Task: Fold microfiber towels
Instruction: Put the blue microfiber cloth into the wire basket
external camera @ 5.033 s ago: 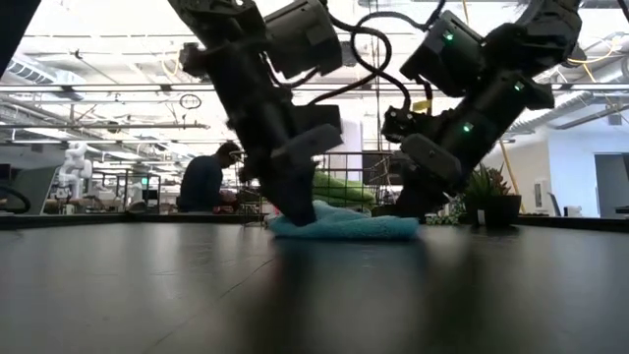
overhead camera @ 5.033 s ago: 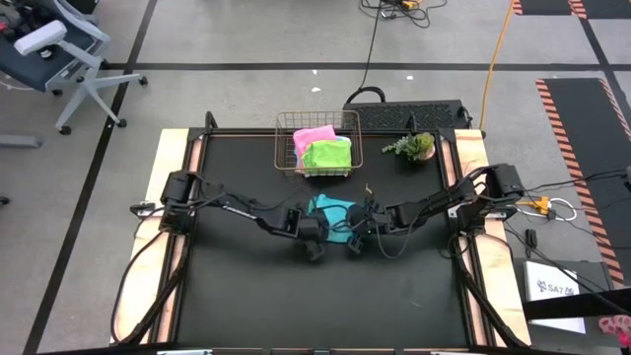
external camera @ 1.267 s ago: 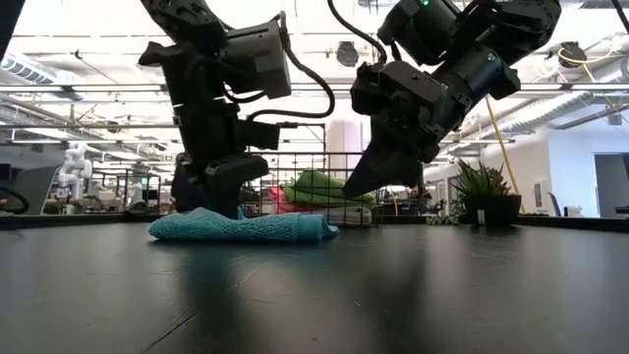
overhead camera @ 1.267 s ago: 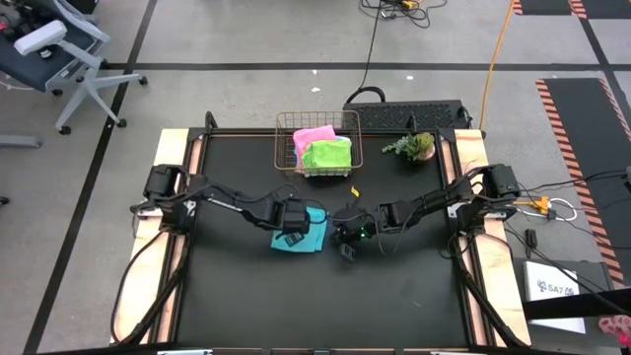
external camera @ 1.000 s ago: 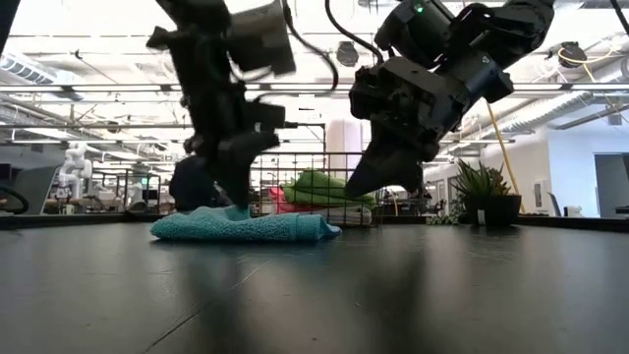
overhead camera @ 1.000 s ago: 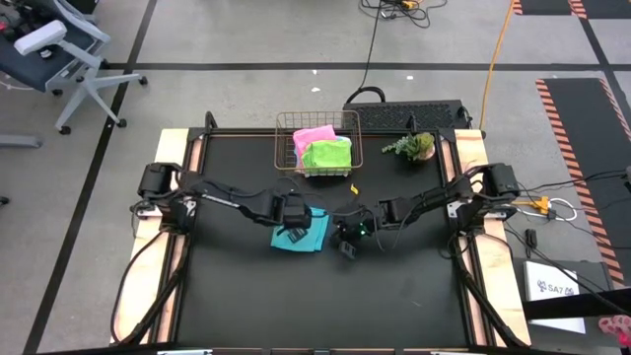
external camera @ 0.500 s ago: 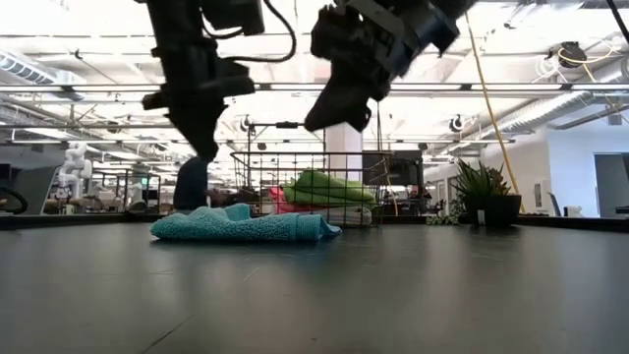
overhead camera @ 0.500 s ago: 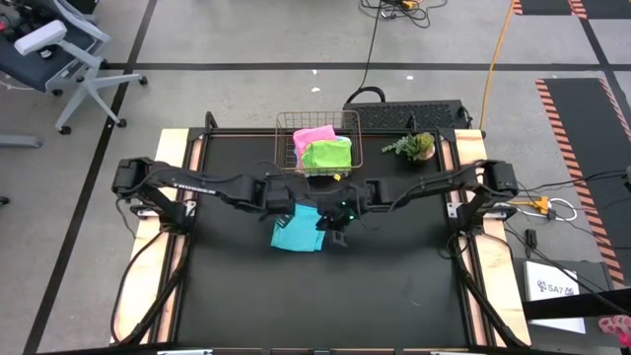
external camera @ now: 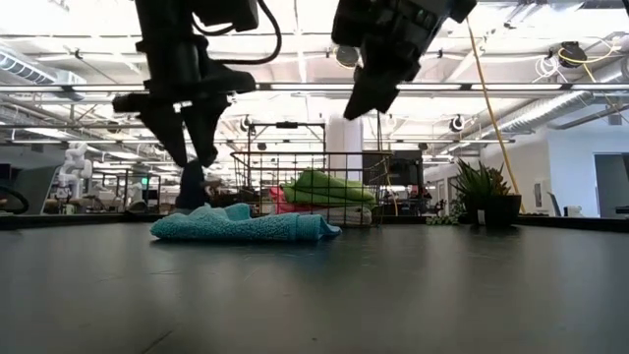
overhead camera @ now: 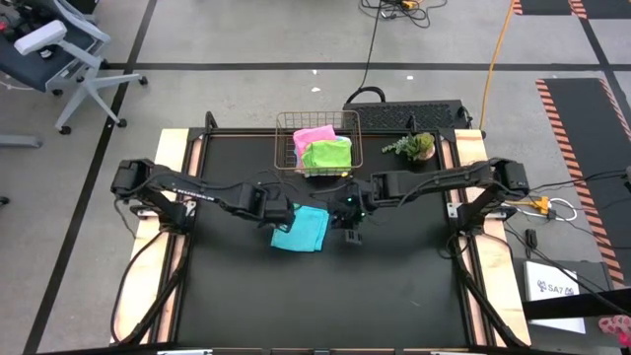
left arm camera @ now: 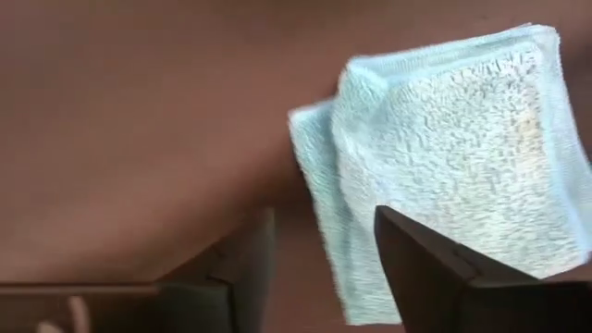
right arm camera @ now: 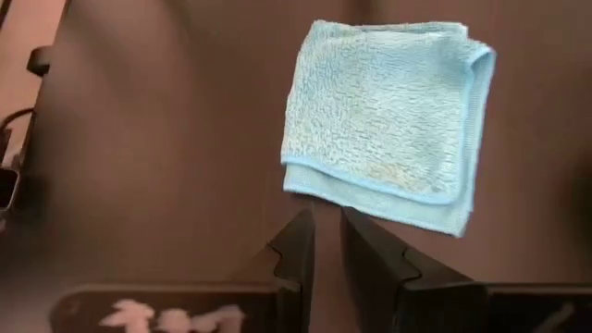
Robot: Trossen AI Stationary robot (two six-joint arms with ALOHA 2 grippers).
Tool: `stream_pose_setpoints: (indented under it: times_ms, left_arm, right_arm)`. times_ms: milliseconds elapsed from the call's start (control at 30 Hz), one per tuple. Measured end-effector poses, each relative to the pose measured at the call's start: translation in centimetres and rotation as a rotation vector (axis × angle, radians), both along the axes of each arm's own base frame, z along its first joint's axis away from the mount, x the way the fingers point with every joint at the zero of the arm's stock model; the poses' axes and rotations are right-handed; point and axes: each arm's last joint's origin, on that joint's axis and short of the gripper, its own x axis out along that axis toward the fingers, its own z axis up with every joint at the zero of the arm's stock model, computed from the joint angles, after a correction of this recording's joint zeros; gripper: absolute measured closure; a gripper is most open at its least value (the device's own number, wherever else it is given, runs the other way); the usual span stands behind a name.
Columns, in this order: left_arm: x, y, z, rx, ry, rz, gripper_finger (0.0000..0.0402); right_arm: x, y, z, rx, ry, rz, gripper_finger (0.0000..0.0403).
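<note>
A cyan-blue microfiber towel [overhead camera: 304, 229] lies folded in a small square flat on the black table, its layered edges showing in the left wrist view [left arm camera: 453, 157] and the right wrist view [right arm camera: 384, 120]. My left gripper [overhead camera: 279, 212] hangs open above the towel's left edge [external camera: 185, 133], touching nothing. My right gripper [overhead camera: 350, 222] is higher up [external camera: 366, 93], over the table just right of the towel, its fingers [right arm camera: 328, 242] a narrow gap apart with nothing between them. A pink towel [overhead camera: 315, 133] and a lime green towel [overhead camera: 327, 155] lie in the wire basket.
The copper wire basket [overhead camera: 286, 138] stands at the table's far edge, right behind the cyan towel [external camera: 241, 228]. A small green plant [overhead camera: 414, 146] stands at the far right. The table's near half is bare black surface.
My left gripper has opened, let go of the cyan towel and risen, drifting a little toward the table's left edge. My right gripper has also risen well clear of the table. The towel stays folded where it was.
</note>
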Motion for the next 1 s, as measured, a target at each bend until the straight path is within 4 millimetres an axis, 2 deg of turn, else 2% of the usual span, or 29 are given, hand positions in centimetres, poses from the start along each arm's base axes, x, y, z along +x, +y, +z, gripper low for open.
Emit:
stream_pose_setpoints:
  times_ms: [100,267,367,533,667,867,1000]
  left_arm:
    - [0.2,-0.4,-1.1,-0.045,-0.076,0.087,0.0189]
    - [0.1,-0.8,-3.5,-0.096,-0.178,0.129,0.0166]
    - [0.0,-0.7,-4.5,-0.13,-0.224,0.164,0.0161]
    - [-1.1,-0.4,-6.2,-0.161,-0.195,0.205,0.016]
    - [-1.4,0.1,-6.9,-0.162,-0.208,0.239,0.016]
    - [-0.5,0.6,-7.0,-0.172,-0.35,0.2,0.016]
    - [-0.6,1.1,-7.1,-0.16,-0.335,0.203,0.016]
  right_arm:
    - [-0.6,-0.2,1.1,-0.016,-0.032,0.008,0.0353]
    - [-1.5,-0.7,2.8,-0.03,-0.09,0.006,0.0353]
    - [-1.8,-0.7,3.3,-0.038,-0.106,0.011,0.0353]
    - [-2.1,-0.7,3.3,-0.043,-0.092,0.021,0.0353]
    - [-2.3,-0.7,2.9,-0.042,-0.07,0.022,0.0353]
    - [-2.3,-0.7,2.9,-0.047,-0.073,0.027,0.0353]
    - [-2.3,-0.7,2.9,-0.047,-0.073,0.027,0.0353]
